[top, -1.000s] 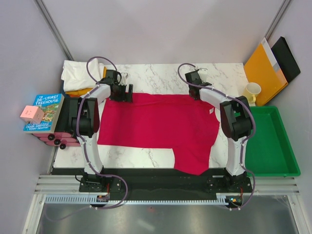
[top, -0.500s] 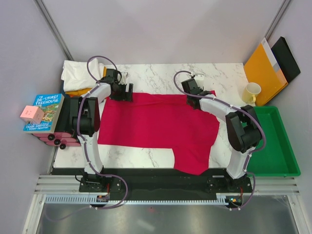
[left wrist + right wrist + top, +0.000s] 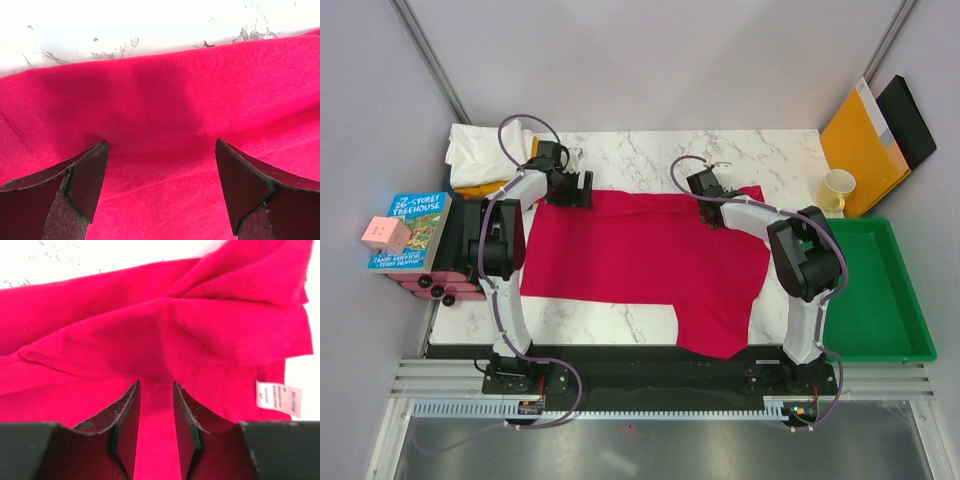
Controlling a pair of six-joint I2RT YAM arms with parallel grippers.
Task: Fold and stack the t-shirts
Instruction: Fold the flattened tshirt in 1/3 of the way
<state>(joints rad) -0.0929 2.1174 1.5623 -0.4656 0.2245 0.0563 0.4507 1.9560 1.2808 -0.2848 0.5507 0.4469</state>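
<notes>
- Green tray point(image 3: 876, 300) at right edge; book point(image 3: 410, 230) left; white t-shirt point(image 3: 480, 150) upper left.
- Red t-shirt point(image 3: 630, 250) spread out, upper-right corner rumpled.
- Left gripper point(image 3: 161, 146) gapes wide; right gripper point(image 3: 156, 385) narrow astride a fold, grip unclear.

The blue book point(image 3: 410, 230) carries the title "26-STOREY TREEHOUSE". The white label point(image 3: 279, 398) on the red t-shirt point(image 3: 150, 330) is too small to read.

A green tray point(image 3: 880, 300) sits right of the marble table point(image 3: 640, 150), a mug point(image 3: 838, 188) behind it.
</notes>
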